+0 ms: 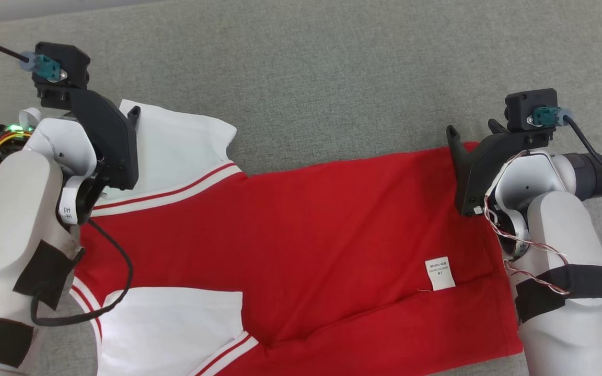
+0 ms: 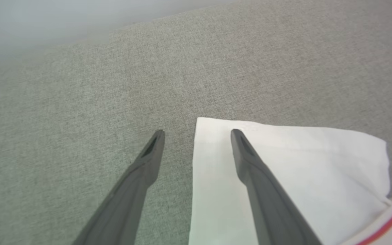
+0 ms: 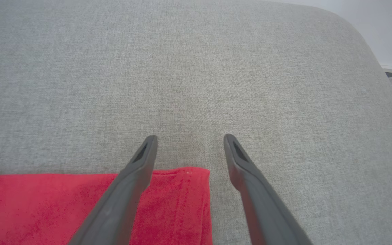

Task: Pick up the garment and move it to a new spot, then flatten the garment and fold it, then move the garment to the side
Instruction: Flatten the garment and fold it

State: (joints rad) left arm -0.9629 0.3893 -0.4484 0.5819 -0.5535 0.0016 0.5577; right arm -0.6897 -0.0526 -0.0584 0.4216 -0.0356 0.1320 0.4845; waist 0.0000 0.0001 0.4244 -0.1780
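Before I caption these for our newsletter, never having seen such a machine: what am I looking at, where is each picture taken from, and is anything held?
A two-armed robot faces a grey fabric surface. The wide picture comes from its head; the other two look along each arm's pincer, a two-fingered grasper. A red and white garment lies spread out. The left pincer is poised over the edge of a white sleeve, the right pincer over a red hem corner. Both are open and hold nothing.

- The left gripper (image 2: 197, 132) is spread wide, one finger over the grey cloth (image 2: 80, 102), the other over the white sleeve (image 2: 318, 163).
- A red stripe (image 2: 391, 217) runs at the sleeve's lower right.
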